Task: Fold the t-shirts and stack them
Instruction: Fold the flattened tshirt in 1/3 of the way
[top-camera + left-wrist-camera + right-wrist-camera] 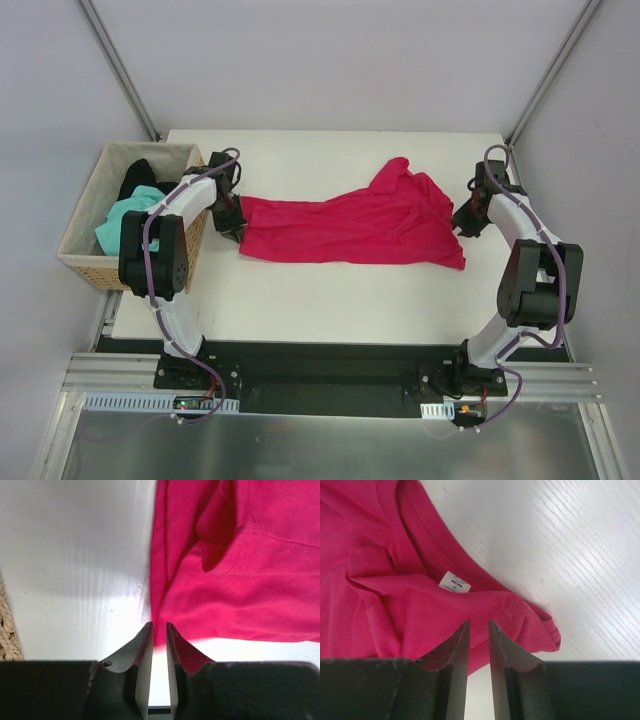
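Top view: crimson t-shirt [350,230] lies unfolded across the middle of the white table [330,300], stretched lengthwise between the two arms, flat at its left end, bunched and rumpled toward the right, with a peak of cloth pointing to the far side. Left gripper [159,625] sits at the shirt's left end; in my left wrist view its jaws are parted by a narrow slit, pink cloth showing through the upper part of the slit and bare table through the lower part, and the shirt's hem corner lies right at the tips, so I see nothing clamped there. Right gripper [479,622] is at the shirt's right end; the right wrist view shows its jaws a narrow gap apart, pink cloth visible through the upper part of the gap and table through the lower part. I cannot tell whether the tips nip a fold or merely hover over it. Same view: the ribbed neckline [420,530] curves past, a small white size label [454,582] faces up just beyond the fingertips, and a rolled sleeve edge ends to the right of the tips. Wicker basket [80,250] stands at the table's left edge beside the left arm; it holds the mint-green t-shirt [125,220] nearer me and the black t-shirt [138,178] behind it, both crumpled
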